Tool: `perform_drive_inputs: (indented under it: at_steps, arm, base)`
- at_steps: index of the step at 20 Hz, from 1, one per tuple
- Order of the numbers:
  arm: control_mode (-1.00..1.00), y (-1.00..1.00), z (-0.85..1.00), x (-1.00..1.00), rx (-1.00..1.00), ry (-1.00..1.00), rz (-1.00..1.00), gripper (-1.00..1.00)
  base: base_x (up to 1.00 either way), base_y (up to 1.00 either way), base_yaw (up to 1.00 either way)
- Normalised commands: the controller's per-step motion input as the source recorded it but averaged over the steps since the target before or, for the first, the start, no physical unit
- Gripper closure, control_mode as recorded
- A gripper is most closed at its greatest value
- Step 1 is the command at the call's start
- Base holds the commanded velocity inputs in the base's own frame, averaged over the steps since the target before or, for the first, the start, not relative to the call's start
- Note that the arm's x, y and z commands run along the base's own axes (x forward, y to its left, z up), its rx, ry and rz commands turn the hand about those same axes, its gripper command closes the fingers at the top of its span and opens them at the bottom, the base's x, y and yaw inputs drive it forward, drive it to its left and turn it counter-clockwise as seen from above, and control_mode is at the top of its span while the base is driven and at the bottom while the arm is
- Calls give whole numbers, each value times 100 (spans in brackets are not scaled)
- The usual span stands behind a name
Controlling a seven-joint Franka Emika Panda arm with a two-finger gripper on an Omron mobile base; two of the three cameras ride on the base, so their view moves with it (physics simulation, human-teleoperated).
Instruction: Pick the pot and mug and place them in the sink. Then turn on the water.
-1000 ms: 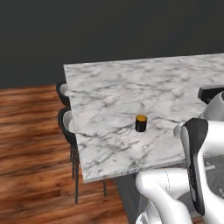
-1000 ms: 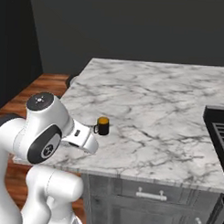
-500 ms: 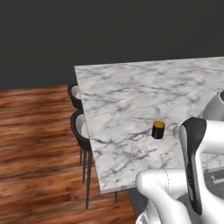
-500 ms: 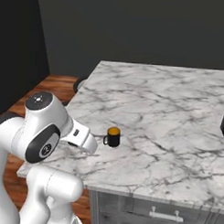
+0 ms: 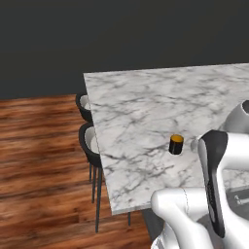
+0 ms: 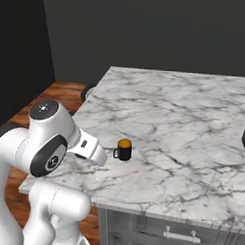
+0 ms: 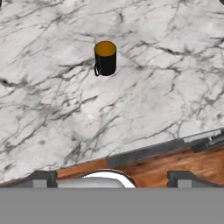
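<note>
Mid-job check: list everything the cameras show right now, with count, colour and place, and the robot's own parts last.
small black cylindrical mug with an orange top: one, black and orange, upright on the counter near its front-left corner, handle towards the arm.
white and grey marble counter: one, spanning the island top, mug on it.
dark round stools: two, black with pale seats, tucked at the counter's end.
grey cabinet drawer with a metal handle: one, under the counter's front edge.
brown wooden floor: beside the island.
dark wall: behind the island.
white arm with dark joints: one, in front of the counter.
pincer: one, dark tips, open, short of the mug, holding nothing.
</note>
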Motion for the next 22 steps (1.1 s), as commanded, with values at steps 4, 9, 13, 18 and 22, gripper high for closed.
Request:
perform_drive_inputs:
  at_steps: [4, 9, 13, 18, 22]
  arm:
    - [-100, 66, 2, 72, -8, 16, -12, -100]
    - [-100, 53, 0, 72, -14, 15, -12, -100]
    - [-100, 16, -21, 34, -3, 3, -7, -100]
    - [-100, -13, -5, 25, 0, 7, -6, -100]
    - [-100, -56, 0, 40, 11, 10, -19, -100]
  base:
    - [0, 0, 0]
    - [0, 0, 0]
    - [0, 0, 0]
    - [0, 0, 0]
    - [0, 0, 0]
